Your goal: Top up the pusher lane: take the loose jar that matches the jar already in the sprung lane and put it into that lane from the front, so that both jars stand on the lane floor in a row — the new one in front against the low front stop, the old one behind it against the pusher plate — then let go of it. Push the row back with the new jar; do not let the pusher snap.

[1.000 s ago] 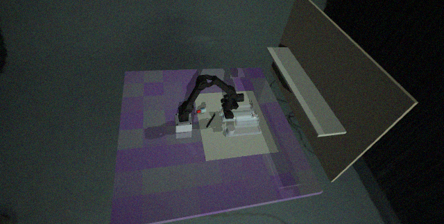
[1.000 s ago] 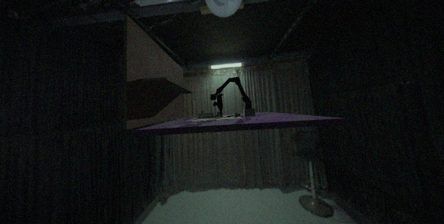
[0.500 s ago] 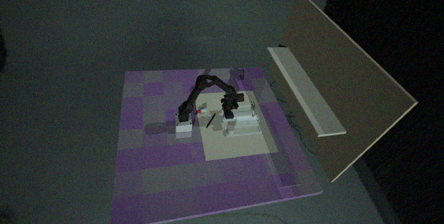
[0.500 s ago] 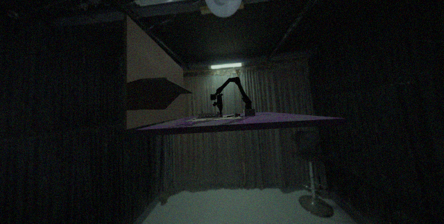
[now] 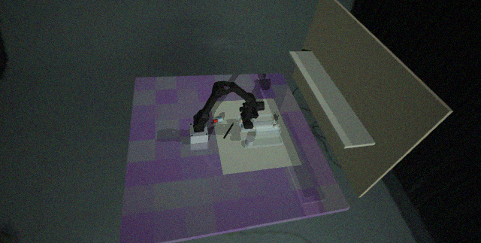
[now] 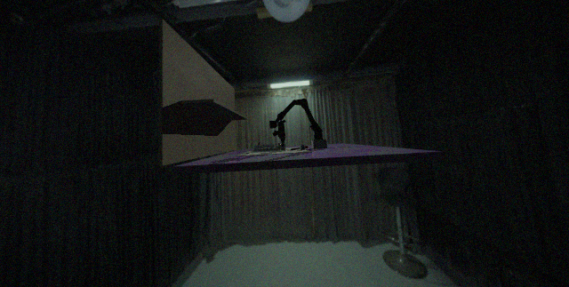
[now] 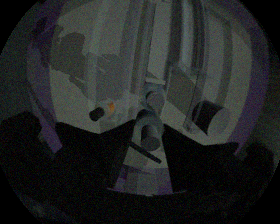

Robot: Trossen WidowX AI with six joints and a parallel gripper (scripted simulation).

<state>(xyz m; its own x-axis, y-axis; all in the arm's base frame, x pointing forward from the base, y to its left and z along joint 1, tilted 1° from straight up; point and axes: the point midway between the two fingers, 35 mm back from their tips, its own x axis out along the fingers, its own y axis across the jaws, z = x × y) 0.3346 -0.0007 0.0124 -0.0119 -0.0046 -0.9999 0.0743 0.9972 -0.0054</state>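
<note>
The black parallel-jaw gripper (image 7: 148, 137) is clamped part-way closed on a small grey jar (image 7: 149, 140) above the pale sprung lane rack (image 5: 267, 135).

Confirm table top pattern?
Purple and grey checker patches on the table top, clearest in the top view.

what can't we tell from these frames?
- Jar in the gripper: wrist view is dark and blurred; its colour is unreadable.
- Lane unit: too small in the top view to make out a jar or pusher plate.
- Exterior view: the arm is a distant silhouette.
</note>
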